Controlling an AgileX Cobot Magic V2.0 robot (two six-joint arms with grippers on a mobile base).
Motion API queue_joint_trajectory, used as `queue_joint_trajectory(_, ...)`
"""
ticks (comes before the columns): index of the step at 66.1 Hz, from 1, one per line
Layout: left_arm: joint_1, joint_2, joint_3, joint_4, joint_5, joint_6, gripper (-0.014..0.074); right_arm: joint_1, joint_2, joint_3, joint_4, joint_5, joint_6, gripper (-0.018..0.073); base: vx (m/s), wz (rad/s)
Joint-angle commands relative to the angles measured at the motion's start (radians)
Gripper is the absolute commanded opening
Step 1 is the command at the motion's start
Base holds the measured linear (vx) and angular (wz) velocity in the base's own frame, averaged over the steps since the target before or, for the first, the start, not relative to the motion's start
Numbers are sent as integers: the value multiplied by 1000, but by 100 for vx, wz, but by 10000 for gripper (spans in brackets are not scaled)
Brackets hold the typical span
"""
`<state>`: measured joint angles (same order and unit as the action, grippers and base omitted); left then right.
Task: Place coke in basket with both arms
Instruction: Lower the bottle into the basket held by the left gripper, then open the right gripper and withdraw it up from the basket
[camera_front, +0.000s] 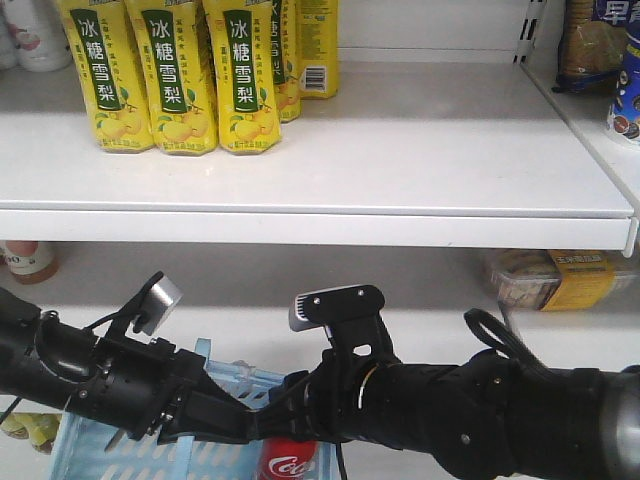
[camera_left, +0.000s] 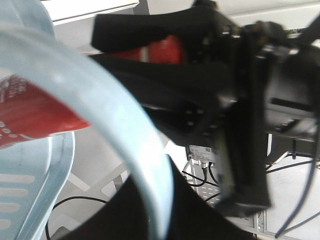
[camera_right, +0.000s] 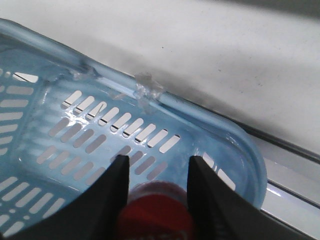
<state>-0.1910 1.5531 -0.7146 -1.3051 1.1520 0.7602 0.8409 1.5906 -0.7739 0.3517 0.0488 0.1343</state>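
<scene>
The right tool (camera_right: 160, 165) is clenched on the red top of the coke (camera_right: 155, 212), one finger on each side. The bottle hangs over the slotted inside of the basket (camera_right: 210, 119), near an end wall. The left tool (camera_front: 228, 424) sits by the basket's rim, clenched, and behind both arms a white shelf (camera_front: 400, 150) carries yellow drink bottles (camera_front: 175, 75).
</scene>
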Motion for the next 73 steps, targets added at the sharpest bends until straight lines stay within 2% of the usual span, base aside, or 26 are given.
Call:
queue_joint_trajectory(1, -1, -34, -20, -75, 51, 8, -6, -2, -23, -35, 11, -83, 6, 158, 0, 0)
queue_joint_trajectory(15, -1, -34, -20, -75, 51, 8, -6, -2, -8, -35, 16, -63, 7, 311, 0, 0)
queue_joint_trajectory(25, -1, -34, -20, -75, 51, 8, -6, -2, -8, -35, 16, -60, 7, 375, 0, 0)
queue_joint_trajectory(40, -1, -34, -20, -75, 51, 8, -6, -3, -33, -35, 18, -38, -1, 383, 0, 0)
queue_joint_trajectory(50, -1, -34, -20, -75, 51, 8, -6, -3, -97, -35, -12, -21, -12, 383, 0, 0)
queue_joint_trajectory(59, -1, -34, -20, -75, 51, 8, -6, -10, -182, -35, -79, 22, -12, 383, 0, 0)
queue_joint_trajectory(65, -1, -34, -20, -75, 51, 8, -6, -35, -239, -35, -115, 68, -12, 383, 0, 0)
queue_joint_trajectory(73, -1, -34, -20, -75, 51, 8, -6, -109, -321, -35, -159, 126, -12, 383, 0, 0)
